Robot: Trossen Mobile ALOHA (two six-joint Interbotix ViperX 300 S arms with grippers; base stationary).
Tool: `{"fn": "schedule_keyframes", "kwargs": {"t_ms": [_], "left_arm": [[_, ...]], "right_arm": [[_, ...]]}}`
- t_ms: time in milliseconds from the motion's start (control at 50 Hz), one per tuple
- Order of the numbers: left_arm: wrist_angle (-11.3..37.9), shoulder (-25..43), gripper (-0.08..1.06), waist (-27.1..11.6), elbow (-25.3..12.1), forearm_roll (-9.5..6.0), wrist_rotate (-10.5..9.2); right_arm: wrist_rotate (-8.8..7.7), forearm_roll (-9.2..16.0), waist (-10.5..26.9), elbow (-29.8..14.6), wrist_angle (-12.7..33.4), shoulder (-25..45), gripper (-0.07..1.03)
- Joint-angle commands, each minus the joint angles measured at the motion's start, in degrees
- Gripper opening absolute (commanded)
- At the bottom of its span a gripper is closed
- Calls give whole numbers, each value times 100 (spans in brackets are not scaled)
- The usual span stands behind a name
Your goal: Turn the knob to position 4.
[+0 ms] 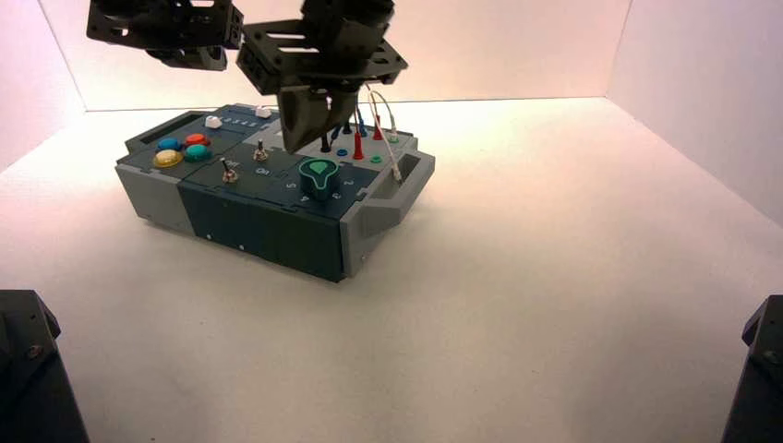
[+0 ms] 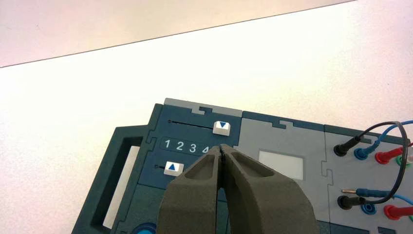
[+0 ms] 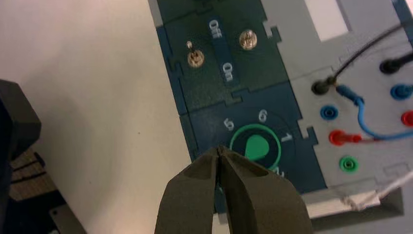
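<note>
White tabletop point(image 1: 517, 249) spreads under everything, and a low box of dark blue and grey panels point(image 1: 268, 217) sits left of centre on it, turned at an angle, with grey handles at its ends. Dark and angular, the right gripper point(image 3: 219, 149) hangs above the box, just to the far side of the knob in the high view, its two fingers brought together with nothing between them. The left gripper point(image 2: 221, 146) is over the far left of the box, near the sliders, likewise closed up and empty. At the far right of the box, thin black, blue, red and white wires point(image 1: 376, 115) run among coloured sockets. On the near right panel stands the knob point(image 1: 319, 178), teardrop-shaped, with a bright green top mark and darker teal sides; neither gripper can be seen touching it, and I cannot tell which digit it points to. Four round push buttons point(image 1: 183, 150), blue, red, yellow and teal, cluster at the left. Two small metal toggle switches point(image 1: 230, 173) stand between them and the knob. Two white slider caps point(image 2: 221, 128) sit far left, one past the printed 4, the other near the 2. Smallest are the white digits point(image 3: 263, 116) arcing round the knob, partly hidden in the right wrist view.
</note>
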Motion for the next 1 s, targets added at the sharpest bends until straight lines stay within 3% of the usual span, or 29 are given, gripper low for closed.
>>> {"fn": "schedule_keyframes", "kwargs": {"t_ms": [20,480,1000], "left_arm": [[-53,-132,-3,18,-53,0,0],[-53,-132,-3,9,-44,0,-9],[-53,-132,-3,9,-44,0,-9]], "right_arm": [[26,18,-9,26,-70,-334,-2],[114,35,-18,396,-185,-413,-2],[141,35,-35,527,-237,-343,-2]]}}
